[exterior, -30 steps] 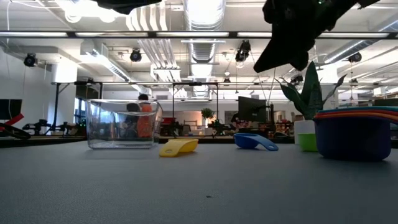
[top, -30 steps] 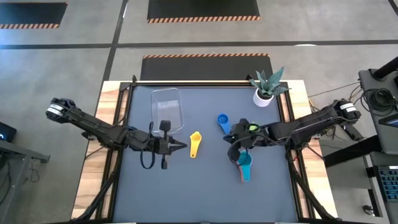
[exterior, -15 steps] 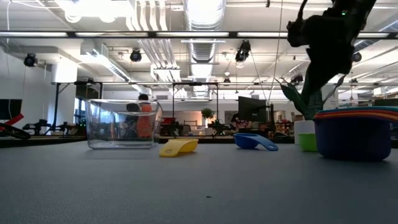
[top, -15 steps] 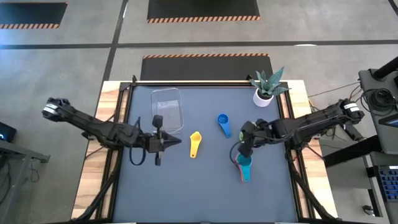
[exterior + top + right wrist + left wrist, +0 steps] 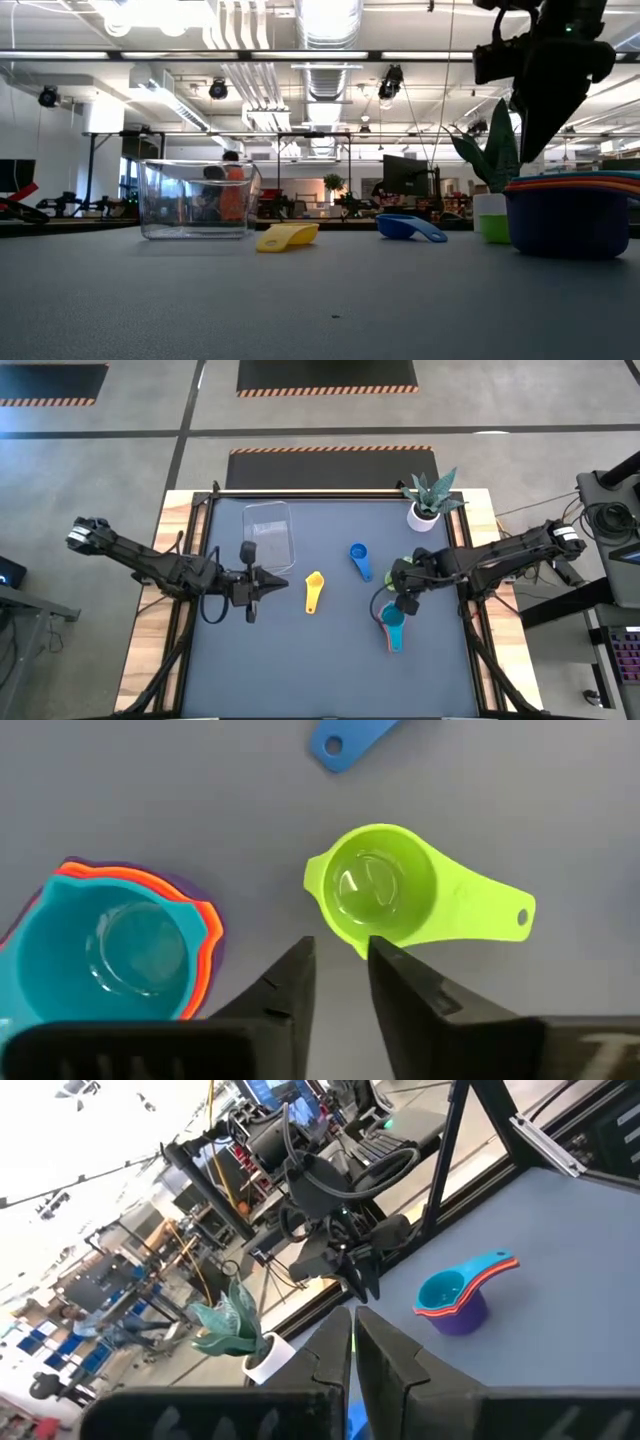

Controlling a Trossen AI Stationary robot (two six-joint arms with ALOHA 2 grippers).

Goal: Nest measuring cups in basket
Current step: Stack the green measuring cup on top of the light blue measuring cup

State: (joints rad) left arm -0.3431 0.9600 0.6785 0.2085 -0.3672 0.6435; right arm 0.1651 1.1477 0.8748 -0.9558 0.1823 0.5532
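Observation:
The clear basket (image 5: 268,537) stands at the table's far left. A yellow measuring cup (image 5: 314,592) and a blue one (image 5: 359,560) lie loose on the mat. A nested stack with the teal cup on top (image 5: 130,945) rests on its base at the right (image 5: 392,625). A green cup (image 5: 385,890) sits upright beside it, bowl up. My right gripper (image 5: 340,955) points steeply down above the green cup's rim, slightly open, holding nothing. My left gripper (image 5: 272,584) hangs level near the basket, shut and empty.
A white pot with a green plant (image 5: 428,508) stands at the far right corner. Black rails (image 5: 181,560) frame the dark mat. Open mat lies along the near edge and between the yellow cup and the stack.
My right gripper has drawn back toward the table's right edge and tipped from a slant to pointing steeply down over the green cup. My left gripper has pulled back a little toward the left edge, risen and rolled about its own axis. No cup has moved.

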